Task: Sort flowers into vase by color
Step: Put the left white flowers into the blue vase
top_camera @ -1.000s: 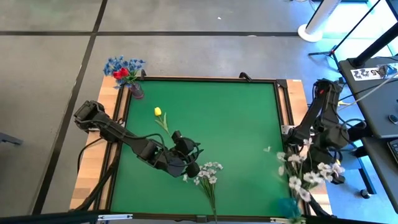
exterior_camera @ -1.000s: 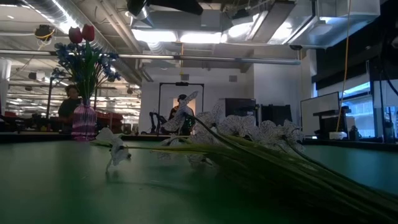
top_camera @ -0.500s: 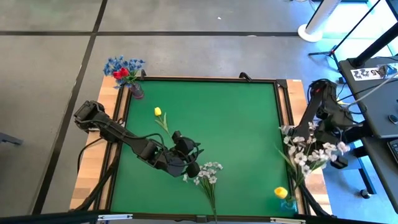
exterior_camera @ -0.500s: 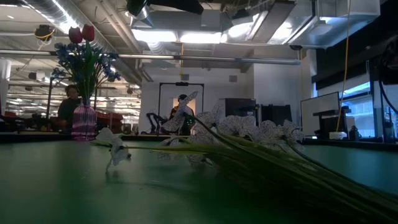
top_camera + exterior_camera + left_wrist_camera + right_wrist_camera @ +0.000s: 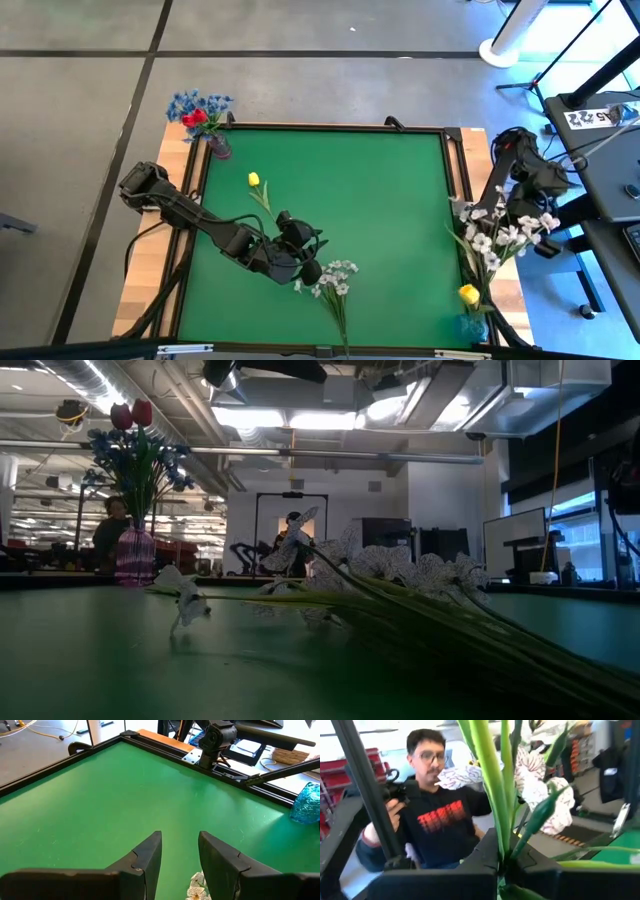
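White spray's stalks [image 5: 492, 795] — pinched between right fingers [image 5: 485, 852].

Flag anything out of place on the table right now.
One yellow tulip and a white spray lie loose on the green mat, unsorted. The right gripper holds a white bunch over the blue vase, which already has a yellow bud.

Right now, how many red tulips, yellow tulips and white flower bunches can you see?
Red tulips: 2, both in the pink vase.
Yellow tulips: 2, one on the green mat, one in the blue vase.
White sprays: 2, one on the mat by the open left gripper, one held in the right gripper.
Total: 6.
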Controlling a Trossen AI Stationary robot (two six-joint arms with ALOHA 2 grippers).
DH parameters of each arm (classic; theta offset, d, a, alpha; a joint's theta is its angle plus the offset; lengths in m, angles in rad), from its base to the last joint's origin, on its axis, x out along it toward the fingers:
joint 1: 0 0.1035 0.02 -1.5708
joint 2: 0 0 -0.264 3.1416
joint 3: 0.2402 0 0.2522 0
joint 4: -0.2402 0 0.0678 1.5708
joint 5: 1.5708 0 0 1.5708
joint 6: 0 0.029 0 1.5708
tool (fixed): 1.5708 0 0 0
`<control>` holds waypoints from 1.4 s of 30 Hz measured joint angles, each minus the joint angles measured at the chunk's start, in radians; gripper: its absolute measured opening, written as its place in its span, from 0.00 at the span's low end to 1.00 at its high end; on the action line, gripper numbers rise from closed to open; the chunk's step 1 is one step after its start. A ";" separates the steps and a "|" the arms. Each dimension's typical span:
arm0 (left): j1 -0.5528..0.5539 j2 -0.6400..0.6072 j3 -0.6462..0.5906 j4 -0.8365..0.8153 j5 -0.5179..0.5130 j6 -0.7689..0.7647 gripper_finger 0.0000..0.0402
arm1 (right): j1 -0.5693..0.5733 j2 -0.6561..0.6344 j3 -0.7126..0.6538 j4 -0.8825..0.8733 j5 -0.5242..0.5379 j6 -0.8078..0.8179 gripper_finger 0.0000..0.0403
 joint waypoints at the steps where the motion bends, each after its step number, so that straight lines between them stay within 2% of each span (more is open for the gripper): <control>1: 0.000 0.000 0.000 0.000 0.000 0.000 0.31 | 0.000 -0.002 0.009 0.000 0.011 -0.004 0.02; 4: 0.001 0.000 0.000 0.000 0.000 0.000 0.31 | 0.000 -0.002 0.047 0.003 0.042 -0.027 0.01; 11: 0.001 0.000 0.000 0.000 0.000 0.000 0.31 | 0.000 -0.002 0.097 -0.001 0.042 -0.059 0.02; 17: 0.001 0.000 0.000 0.000 0.000 0.000 0.31 | 0.000 0.051 0.095 -0.076 -0.039 -0.009 0.01; 24: 0.002 0.000 0.000 0.000 0.000 0.001 0.31 | 0.000 0.183 0.102 -0.061 -0.166 0.036 0.02; 28: 0.003 0.000 0.000 0.000 0.000 0.001 0.31 | 0.000 0.220 0.105 -0.044 -0.045 0.049 0.01; 33: 0.005 0.000 0.000 -0.001 0.000 0.001 0.31 | 0.000 0.234 0.106 -0.027 -0.059 0.050 0.01; 39: 0.004 0.000 0.000 -0.001 0.000 0.001 0.31 | 0.000 0.228 0.105 0.162 -0.037 -0.021 0.01; 42: 0.004 0.000 0.000 -0.001 0.000 0.001 0.31 | 0.000 0.227 0.105 0.183 -0.037 -0.026 0.01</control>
